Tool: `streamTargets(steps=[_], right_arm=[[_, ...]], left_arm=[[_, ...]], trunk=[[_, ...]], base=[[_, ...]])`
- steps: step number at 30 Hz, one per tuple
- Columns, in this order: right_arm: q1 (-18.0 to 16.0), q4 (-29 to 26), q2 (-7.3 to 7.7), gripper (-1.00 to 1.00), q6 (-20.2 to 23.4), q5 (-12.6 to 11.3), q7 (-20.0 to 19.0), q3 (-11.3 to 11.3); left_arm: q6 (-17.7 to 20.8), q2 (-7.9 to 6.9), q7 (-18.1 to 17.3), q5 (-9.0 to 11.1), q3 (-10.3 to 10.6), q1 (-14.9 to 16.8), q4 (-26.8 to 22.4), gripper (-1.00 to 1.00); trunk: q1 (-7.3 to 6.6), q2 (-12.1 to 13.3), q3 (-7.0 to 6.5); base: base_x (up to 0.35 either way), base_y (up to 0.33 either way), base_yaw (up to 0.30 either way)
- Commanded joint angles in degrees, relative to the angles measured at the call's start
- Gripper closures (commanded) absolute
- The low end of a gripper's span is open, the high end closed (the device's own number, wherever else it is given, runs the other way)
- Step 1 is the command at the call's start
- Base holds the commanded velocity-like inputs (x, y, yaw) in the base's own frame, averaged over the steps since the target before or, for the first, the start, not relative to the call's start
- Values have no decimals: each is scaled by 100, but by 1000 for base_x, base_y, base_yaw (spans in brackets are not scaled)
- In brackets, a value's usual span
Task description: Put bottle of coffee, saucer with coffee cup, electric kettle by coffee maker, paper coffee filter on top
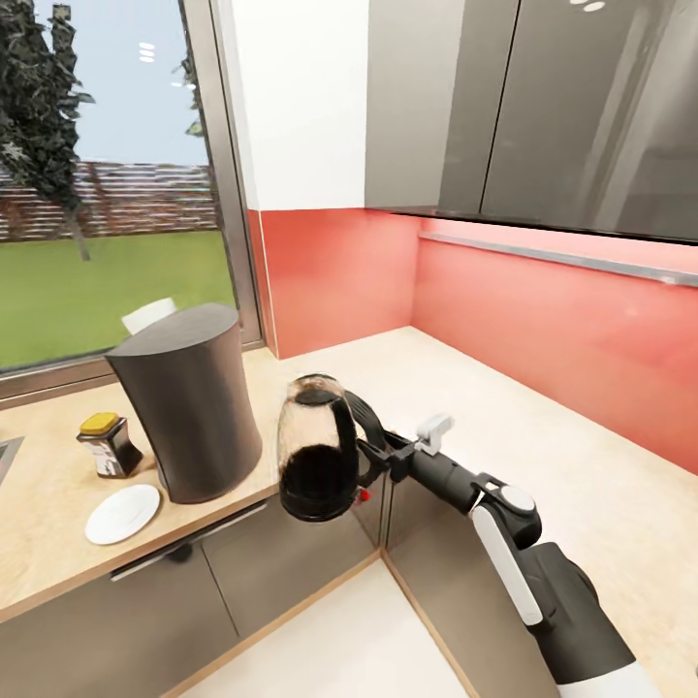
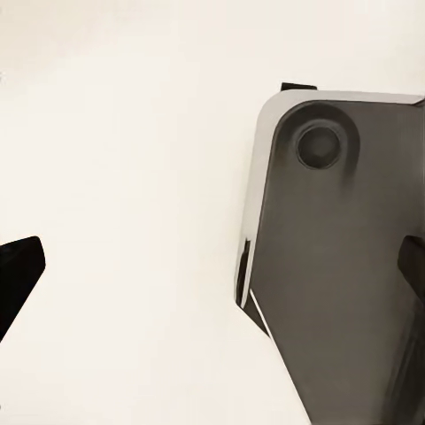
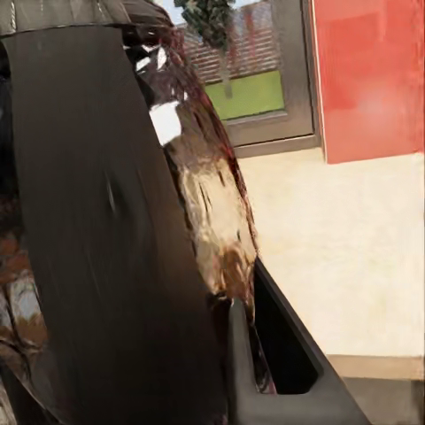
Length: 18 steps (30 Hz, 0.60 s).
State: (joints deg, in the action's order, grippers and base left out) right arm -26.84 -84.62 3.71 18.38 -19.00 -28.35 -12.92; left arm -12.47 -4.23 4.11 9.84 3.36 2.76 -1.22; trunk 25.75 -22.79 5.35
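My right gripper (image 1: 373, 454) is shut on the black loop handle of the electric kettle (image 1: 315, 460), a glass body with dark liquid. It hangs slightly tilted in the air just off the front edge of the kitchen countertop (image 1: 465, 388), right of the coffee maker (image 1: 184, 417). Up close, the kettle (image 3: 133, 221) sits against a gripper finger (image 3: 292, 390). The bottle of coffee (image 1: 109, 444) stands left of the coffee maker, and the white saucer (image 1: 122, 513) lies bare in front of it. My left gripper (image 2: 212, 274) is open over pale floor. The coffee cup and paper coffee filter are out of view.
The counter is L-shaped with a red backsplash (image 1: 543, 330) and grey wall cabinets (image 1: 543, 107) above. A window (image 1: 97, 194) lies behind the coffee maker, where something white (image 1: 148, 313) peeks out. A sink edge (image 1: 5, 456) is far left. A grey robot part (image 2: 345, 266) lies below my left gripper.
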Motion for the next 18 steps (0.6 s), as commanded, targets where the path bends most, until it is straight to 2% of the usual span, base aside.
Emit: streamTargets(steps=[1,4,5,8,11,12,13,16,18], right_arm=[[-5,-7,1,100,65,-121,241,-5],[-5,-5,-8,100,-36,-139,1361,-28],[-5,4,-23,100,-211,-145,1732,-38],[-5,26,-168,100,-604,-129,2235,-66],[-5,35,-316,100,-700,-110,2598,-121],[-5,34,-356,100,-715,-107,2751,-268],[-5,17,-375,100,-727,-105,2875,-660],[-5,9,-384,100,-736,-59,2927,-922],[-5,7,-387,100,-744,126,2950,-973]], left_arm=[[-19,-6,10,49,40,5,5,-100],[-12,-14,10,52,36,5,7,-100],[-11,-20,10,53,34,5,11,-100],[-10,-25,10,53,33,5,18,-100],[-10,-15,10,53,33,5,32,-100],[-8,-12,10,49,33,5,47,-100],[6,-15,12,46,33,-5,72,-100],[43,-22,21,45,37,-18,128,-100],[59,-18,28,45,38,-21,234,-100]], trunk=[[3,-13,12],[3,-13,12],[3,-13,12],[3,-13,12],[3,-13,12],[3,-13,12],[3,-13,12],[3,-13,12],[3,-13,12]], base=[[12,-7,1],[4,-3,0],[1,-1,0],[0,0,0],[0,0,0],[0,0,0],[0,0,0],[0,0,0],[0,0,0]])
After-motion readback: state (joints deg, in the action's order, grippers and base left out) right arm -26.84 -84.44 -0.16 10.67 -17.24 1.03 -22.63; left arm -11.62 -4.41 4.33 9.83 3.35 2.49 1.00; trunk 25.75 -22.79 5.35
